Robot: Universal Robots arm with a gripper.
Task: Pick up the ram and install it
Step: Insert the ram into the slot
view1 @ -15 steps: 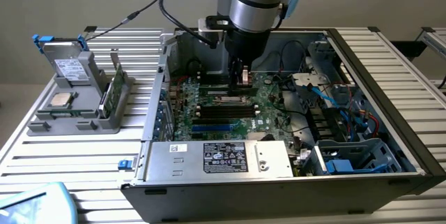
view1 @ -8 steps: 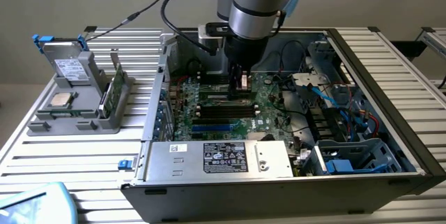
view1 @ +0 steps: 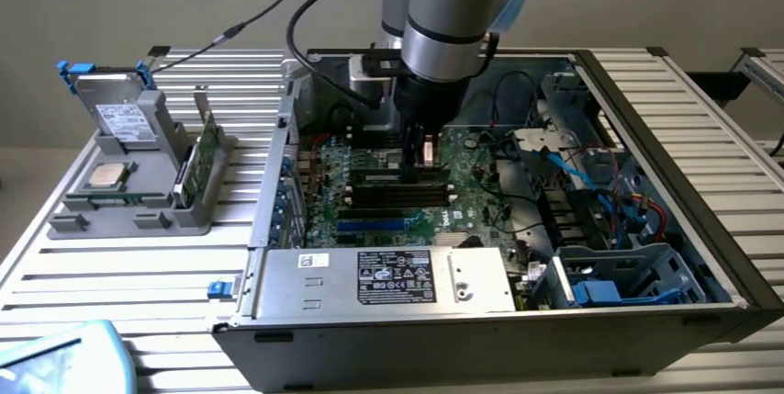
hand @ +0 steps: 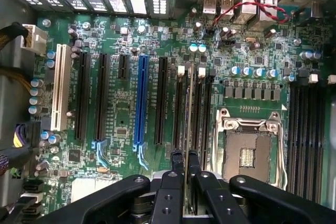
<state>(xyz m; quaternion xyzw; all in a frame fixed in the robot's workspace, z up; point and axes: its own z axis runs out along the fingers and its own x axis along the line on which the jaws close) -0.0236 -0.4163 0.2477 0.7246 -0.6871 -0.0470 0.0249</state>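
Edge-on between my fingers (hand: 177, 162), the ram (hand: 188, 109) appears as a thin green stick. My gripper (hand: 185, 159) is shut on it. The stick runs along the bank of black memory slots (hand: 205, 109) on the green motherboard (hand: 121, 109), lined up with one slot between white end latches. I cannot tell whether it is seated or just above the slot. From outside, the gripper (view1: 420, 163) reaches straight down into the open computer case (view1: 686, 229), over the dark slots (view1: 398, 194) at the board's middle.
An open processor socket (hand: 249, 151) lies beside the slot bank, with more black slots (hand: 307, 129) beyond it. A power supply (view1: 386, 279) and cables (view1: 600, 183) crowd the case. On the exterior view's left, a grey holder (view1: 172, 219) carries a silver processor (view1: 110, 174) and a bracketed green card (view1: 202, 157).
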